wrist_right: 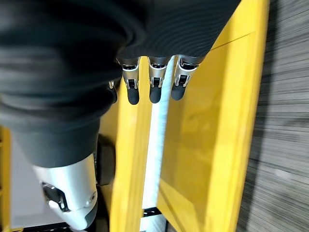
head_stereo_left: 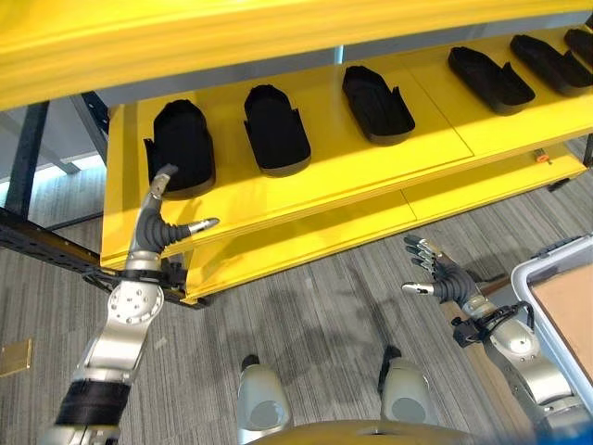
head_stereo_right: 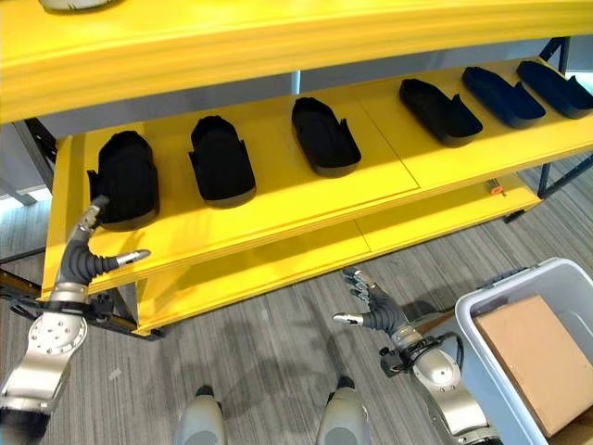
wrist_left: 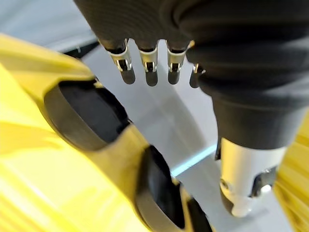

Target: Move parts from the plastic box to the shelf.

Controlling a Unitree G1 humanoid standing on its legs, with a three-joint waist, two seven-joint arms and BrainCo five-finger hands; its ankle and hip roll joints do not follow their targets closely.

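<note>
Left eye view: six black parts (head_stereo_left: 276,130) already sit on the yellow shelf (head_stereo_left: 371,176). Both the left hand (head_stereo_left: 159,227) and right hand (head_stereo_left: 435,276) are empty, fingers spread, the left at that shelf's front edge, the right below it; the plastic box (head_stereo_right: 519,306) waits beside it, holding a brown cardboard piece (head_stereo_right: 537,357).

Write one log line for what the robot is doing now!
left hand open, by shelf | right hand open, empty | parts on shelf | plastic box right

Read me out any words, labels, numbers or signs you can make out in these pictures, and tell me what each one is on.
No text can be read here.
Black moulded parts on the yellow metal shelf: no print visible.
Brown cardboard sheet in the grey plastic box: blank.
Small orange tag at the shelf's edge: too small to read.
Left hand and right hand, both open and holding nothing: no markings visible.
</note>
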